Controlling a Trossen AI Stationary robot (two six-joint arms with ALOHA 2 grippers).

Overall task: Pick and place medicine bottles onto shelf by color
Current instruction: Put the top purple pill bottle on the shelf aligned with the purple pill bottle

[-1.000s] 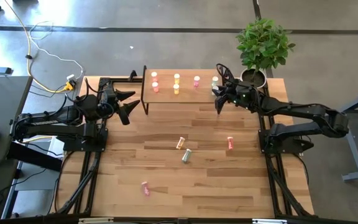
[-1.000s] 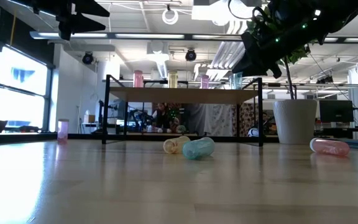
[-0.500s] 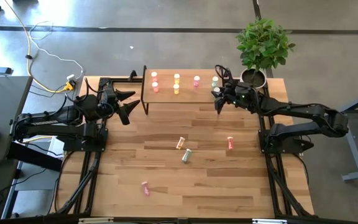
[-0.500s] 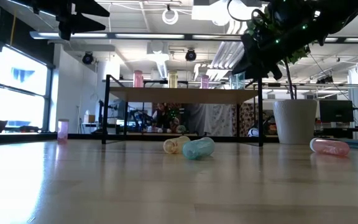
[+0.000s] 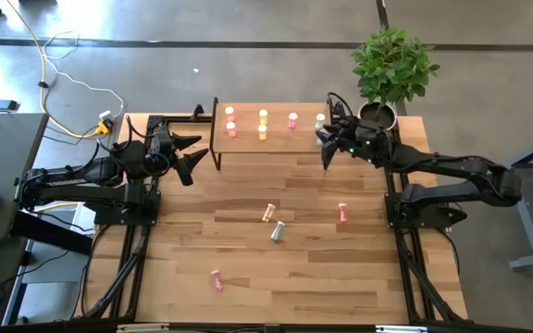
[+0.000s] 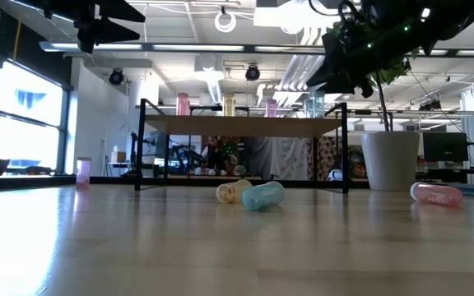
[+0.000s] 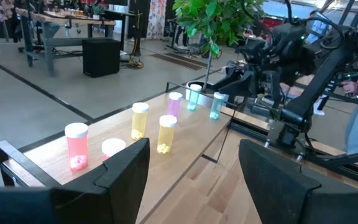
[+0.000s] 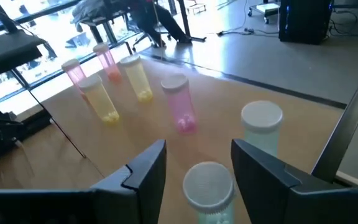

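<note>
Medicine bottles stand in a row on the shelf [image 5: 271,129] at the upper middle of the high view, red-orange [image 5: 230,129], yellow [image 5: 263,130], pink [image 5: 292,120] and pale green [image 5: 320,120] from left to right; four more lie on the table [image 5: 248,296] below: a yellow one [image 5: 268,213], a green one [image 5: 277,231], a red one [image 5: 342,212] and a pink one [image 5: 216,280]. We see the right gripper [image 5: 326,139] at the shelf's right end and the left gripper [image 5: 189,154] waiting just left of the shelf, its fingers apart. In the low view, the shelf [image 6: 241,125] spans the middle with capped bottles on top, the right gripper [image 6: 336,74] hangs at upper right above its end, and the fallen green bottle [image 6: 262,196] lies at centre beside the yellow one [image 6: 232,191]. In the left wrist view, the left fingers [image 7: 123,168] spread wide and empty before the row. In the right wrist view, the right gripper [image 8: 197,163] stands with fingers parted, holding nothing, a pale green bottle [image 8: 209,190] upright between them, untouched, at lower centre.
</note>
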